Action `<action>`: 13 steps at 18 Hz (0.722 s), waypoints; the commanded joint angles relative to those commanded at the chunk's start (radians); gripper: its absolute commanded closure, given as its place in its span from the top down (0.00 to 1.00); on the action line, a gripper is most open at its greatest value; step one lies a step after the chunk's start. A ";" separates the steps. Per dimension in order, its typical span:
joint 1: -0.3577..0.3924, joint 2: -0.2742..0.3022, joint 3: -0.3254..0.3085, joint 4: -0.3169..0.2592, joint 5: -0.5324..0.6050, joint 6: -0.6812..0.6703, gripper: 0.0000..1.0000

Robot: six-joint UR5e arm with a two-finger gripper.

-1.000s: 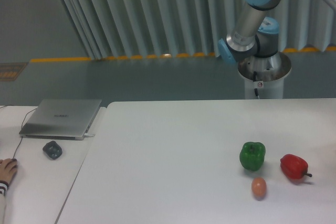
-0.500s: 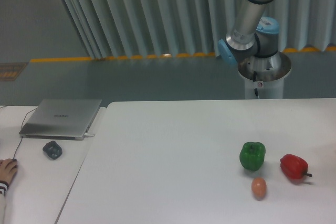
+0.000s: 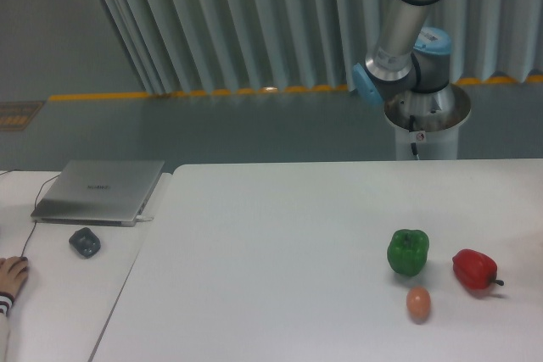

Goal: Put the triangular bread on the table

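The arm [image 3: 405,31] rises out of frame at top right, so the gripper and the triangular bread are both unseen (its open-or-closed state too), and which way they lie from the table [image 3: 280,243] can't be told.

A wide, smooth white worktop [image 3: 280,243] is seen filling the lower part of the view, lying flat. The triangular bread is not seen anywhere in view.
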State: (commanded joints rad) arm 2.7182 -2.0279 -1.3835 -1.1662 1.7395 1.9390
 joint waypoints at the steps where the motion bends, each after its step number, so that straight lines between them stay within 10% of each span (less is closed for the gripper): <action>1: 0.000 0.000 -0.006 0.008 -0.005 0.000 1.00; 13: -0.058 -0.037 -0.051 0.023 0.003 0.012 1.00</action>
State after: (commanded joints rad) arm 2.6599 -2.0647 -1.4343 -1.1428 1.7426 1.9512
